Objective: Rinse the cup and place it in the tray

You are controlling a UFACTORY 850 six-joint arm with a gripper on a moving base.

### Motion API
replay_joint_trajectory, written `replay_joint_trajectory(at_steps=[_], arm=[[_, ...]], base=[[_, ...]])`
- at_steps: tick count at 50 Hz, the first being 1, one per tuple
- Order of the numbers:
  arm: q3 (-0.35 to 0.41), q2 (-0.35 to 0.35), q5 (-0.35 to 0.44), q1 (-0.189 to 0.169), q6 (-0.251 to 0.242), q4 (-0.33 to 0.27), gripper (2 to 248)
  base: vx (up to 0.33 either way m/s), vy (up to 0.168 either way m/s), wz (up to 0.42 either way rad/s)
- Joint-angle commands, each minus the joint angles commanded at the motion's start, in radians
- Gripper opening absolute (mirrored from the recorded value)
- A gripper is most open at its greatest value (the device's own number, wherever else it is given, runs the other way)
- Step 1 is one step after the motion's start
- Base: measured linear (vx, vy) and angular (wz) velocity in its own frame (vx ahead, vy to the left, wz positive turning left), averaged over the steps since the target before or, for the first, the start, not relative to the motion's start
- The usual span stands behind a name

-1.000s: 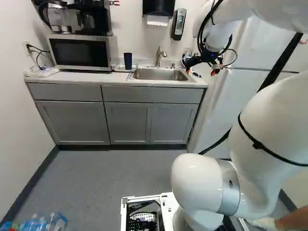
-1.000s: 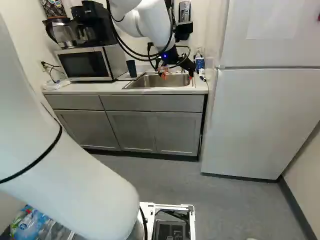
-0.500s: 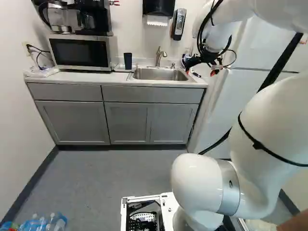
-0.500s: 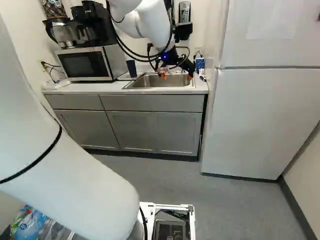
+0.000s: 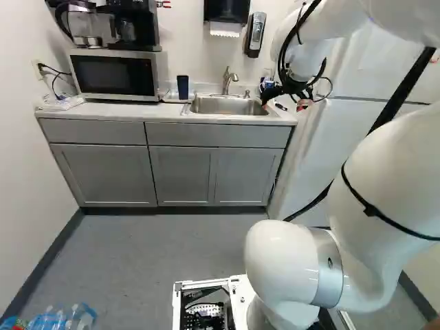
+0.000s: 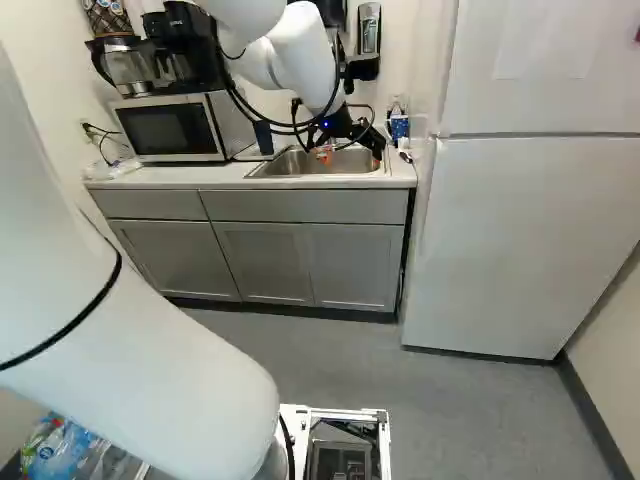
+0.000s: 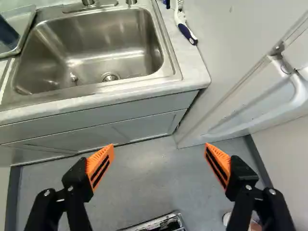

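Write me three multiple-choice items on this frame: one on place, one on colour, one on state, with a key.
1. Where does the cup stand?
A. On the microwave
B. In the tray beside the sink
C. On the floor

2. What colour are the pads of the gripper?
A. Orange
B. Green
C. White

3. How does the gripper stand?
A. Shut on the cup
B. Shut on nothing
C. Open

Key:
1 B: the wrist view shows it within the tray's rim.
2 A: both pads show orange in the wrist view.
3 C: its fingers stand wide apart, nothing between them touched.
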Motion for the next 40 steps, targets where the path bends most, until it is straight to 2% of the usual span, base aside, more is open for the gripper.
replay_joint_trajectory(at_steps=[16, 40], arm=[[0.067, 0.011, 0.094, 0.023, 0.002, 0.001, 247], [0.206, 0.033, 0.291, 0.072, 0.007, 0.005, 247]], base=[[0.000, 0.000, 0.000], [0.000, 0.000, 0.000]])
